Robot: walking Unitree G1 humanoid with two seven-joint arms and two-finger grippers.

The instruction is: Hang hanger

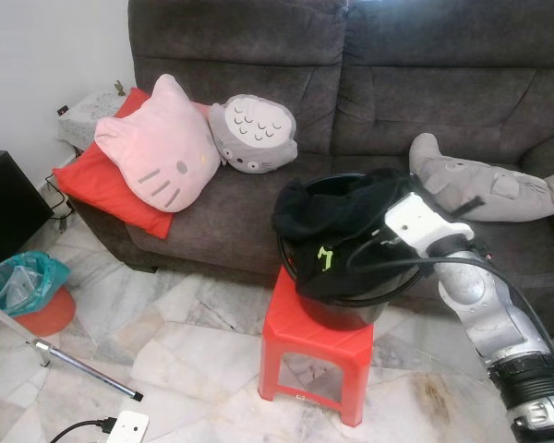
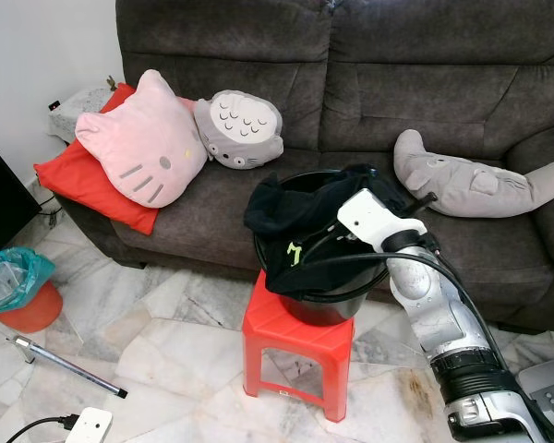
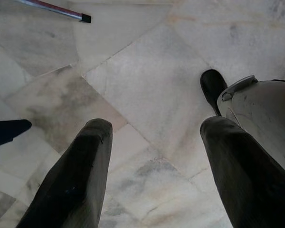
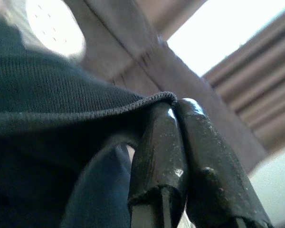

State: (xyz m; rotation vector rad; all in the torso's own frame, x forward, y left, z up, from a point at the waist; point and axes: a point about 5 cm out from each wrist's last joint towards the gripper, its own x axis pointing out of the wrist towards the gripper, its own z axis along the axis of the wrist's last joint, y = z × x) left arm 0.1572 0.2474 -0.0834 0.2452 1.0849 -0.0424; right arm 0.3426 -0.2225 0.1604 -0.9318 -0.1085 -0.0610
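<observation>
A black garment [image 1: 337, 217] with a small green mark is heaped in a black bucket [image 1: 351, 309] that stands on a red plastic stool [image 1: 305, 337] in front of the sofa. My right arm [image 1: 480, 305] reaches over the bucket from the right, and its white wrist [image 1: 415, 221] is moving above the rim, in full view. In the right wrist view my right gripper [image 4: 176, 107] has its fingers pressed together at the garment's hem [image 4: 85, 114]. No hanger can be made out. My left gripper [image 3: 154, 137] hangs open over the marble floor.
A dark grey sofa [image 1: 425, 83] holds a pink cat cushion [image 1: 157, 152], a red cushion [image 1: 97, 185], a grey owl cushion [image 1: 252, 136] and a grey plush [image 1: 485, 185]. On the floor at the left are a teal-lined bin [image 1: 23, 291], a metal pole [image 1: 83, 366] and a power strip [image 1: 129, 427].
</observation>
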